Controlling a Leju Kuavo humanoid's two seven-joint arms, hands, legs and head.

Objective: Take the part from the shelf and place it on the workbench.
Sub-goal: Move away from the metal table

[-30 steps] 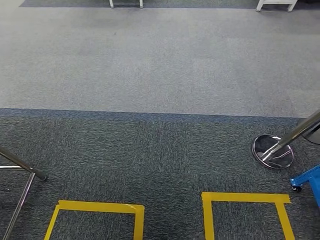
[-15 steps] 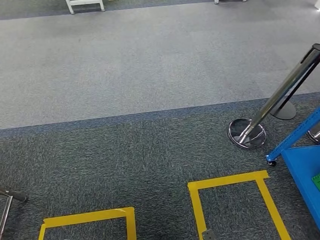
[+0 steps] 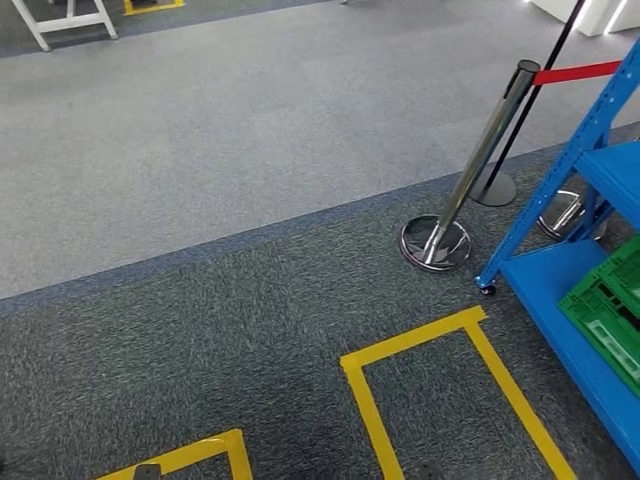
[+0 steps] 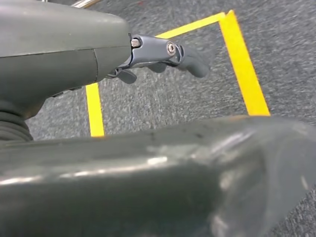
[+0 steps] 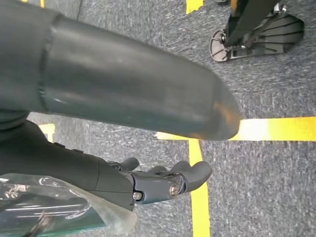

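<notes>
Shelf [image 3: 581, 270], one green crate [image 3: 607, 305].

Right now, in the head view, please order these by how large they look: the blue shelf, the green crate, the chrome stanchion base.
1. blue shelf
2. green crate, cut off by the frame edge
3. chrome stanchion base

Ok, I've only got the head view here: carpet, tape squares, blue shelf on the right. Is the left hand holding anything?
Observer: No, the left hand holds nothing; it hangs over the carpet, fingers apart.
Operator: And the right one?
Observer: The right hand holds nothing either, fingers loosely extended.
Operator: What's under it?
Observer: Grey carpet, with a yellow tape line beyond its fingertips.
</notes>
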